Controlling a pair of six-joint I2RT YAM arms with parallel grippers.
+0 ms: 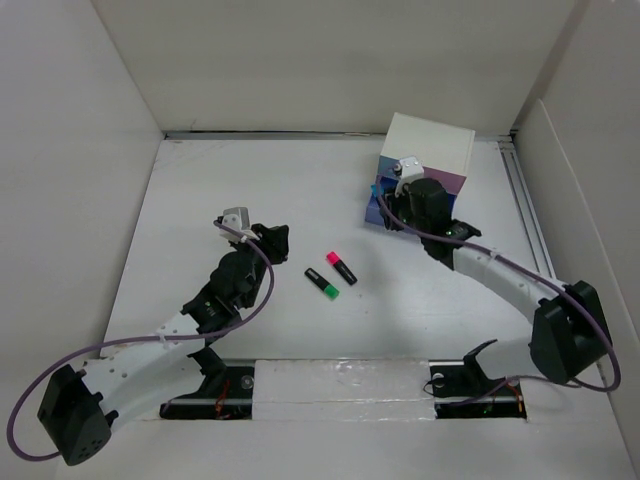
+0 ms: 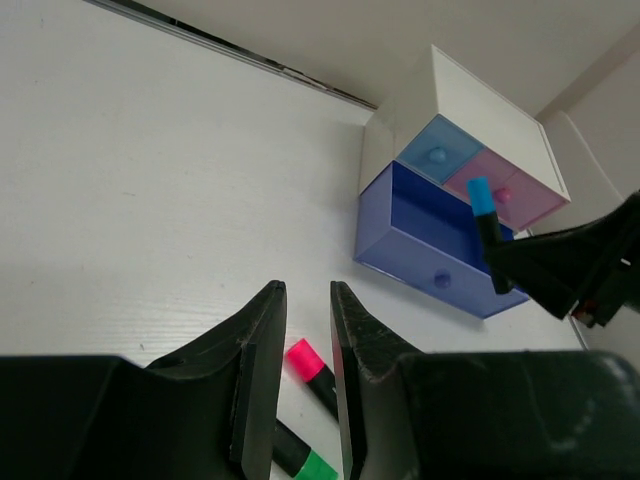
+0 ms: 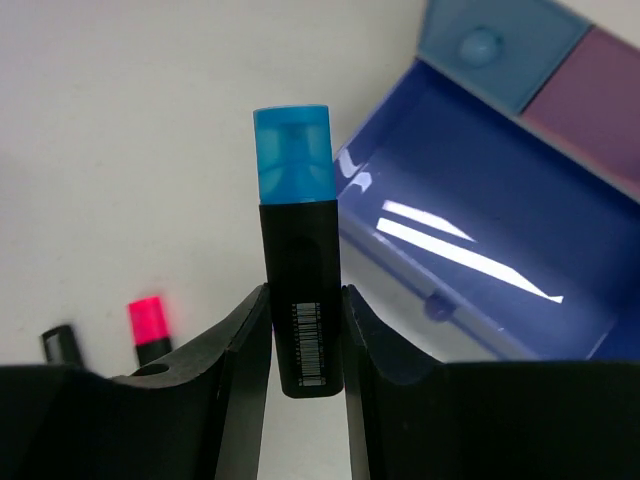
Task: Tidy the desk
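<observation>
Hovering well left of the drawer box (image 1: 430, 145), the left gripper (image 2: 308, 300) is slightly parted and empty. The right gripper (image 3: 305, 300) clamps a blue-capped marker (image 3: 296, 200) at the box's open drawer (image 3: 500, 230) on the white desk (image 1: 250, 190). The next move is likely to center it over the drawer and release.

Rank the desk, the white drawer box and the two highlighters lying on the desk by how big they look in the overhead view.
1. desk
2. drawer box
3. pink-capped highlighter and green-capped highlighter: they look alike, so I won't rank them.
</observation>
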